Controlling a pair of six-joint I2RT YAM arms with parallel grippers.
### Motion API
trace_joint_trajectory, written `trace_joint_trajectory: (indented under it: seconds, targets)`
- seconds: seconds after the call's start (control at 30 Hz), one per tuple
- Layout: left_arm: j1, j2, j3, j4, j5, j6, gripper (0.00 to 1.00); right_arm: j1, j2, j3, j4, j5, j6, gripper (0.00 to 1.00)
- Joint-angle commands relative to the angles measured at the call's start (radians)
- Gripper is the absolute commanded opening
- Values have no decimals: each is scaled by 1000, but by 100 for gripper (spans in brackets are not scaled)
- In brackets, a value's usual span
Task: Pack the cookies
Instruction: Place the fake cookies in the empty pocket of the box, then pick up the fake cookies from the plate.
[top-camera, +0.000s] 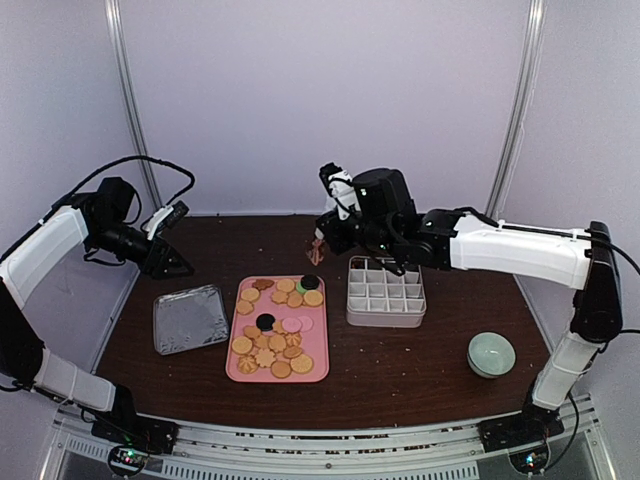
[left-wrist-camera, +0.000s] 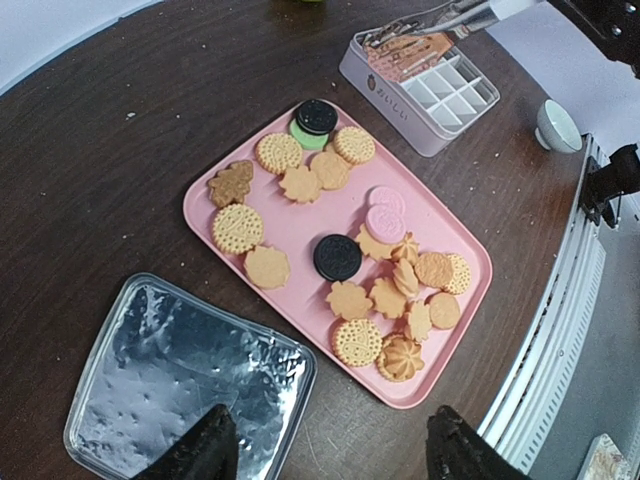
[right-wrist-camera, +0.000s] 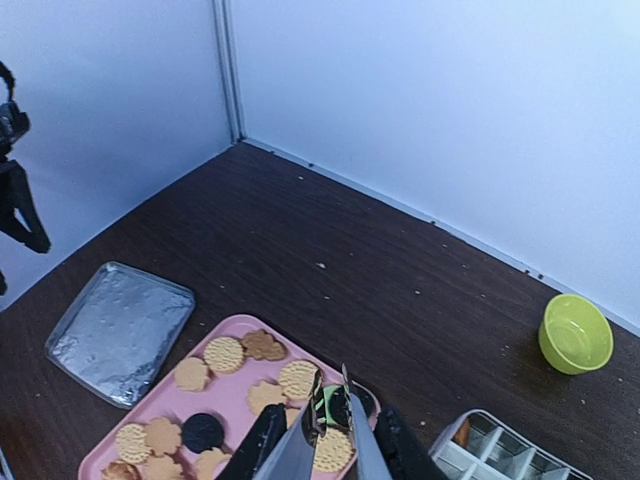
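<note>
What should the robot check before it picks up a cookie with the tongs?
1. Cookies on the pink tray: ok, plenty there.
2. Right gripper gripping the tongs: ok, shut on them.
3. Tongs tips empty: cannot tell, too small to see.
4. Free compartments in the white box: ok, several look empty.
5. Left gripper out of the way: ok, open near the foil tray, off to the side of the pink tray.

Foil tray (top-camera: 190, 319): near the left edge.
Pink tray (left-wrist-camera: 300, 225): centre.
Pale bowl (top-camera: 491, 354): near-right corner.
Yellow-green bowl (right-wrist-camera: 575, 334): by the far edge.
</note>
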Motion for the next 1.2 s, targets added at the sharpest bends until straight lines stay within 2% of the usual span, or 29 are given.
trace_joint_trajectory:
  seconds: [0.0,0.27,0.5,1.17]
  targets:
    - [9,-18,22,-12,12,22,67,56,62,99,43,-20,24,29]
    - [10,-32,-2,-25,3,35,68,89,241,253,48,-75,49,30]
    - [9,-40,-12,-26,20,40,68,90,354,313,40,-73,50,34]
    - [9,-41,-10,-29,14,47,68,96,425,290,34,-55,47,38]
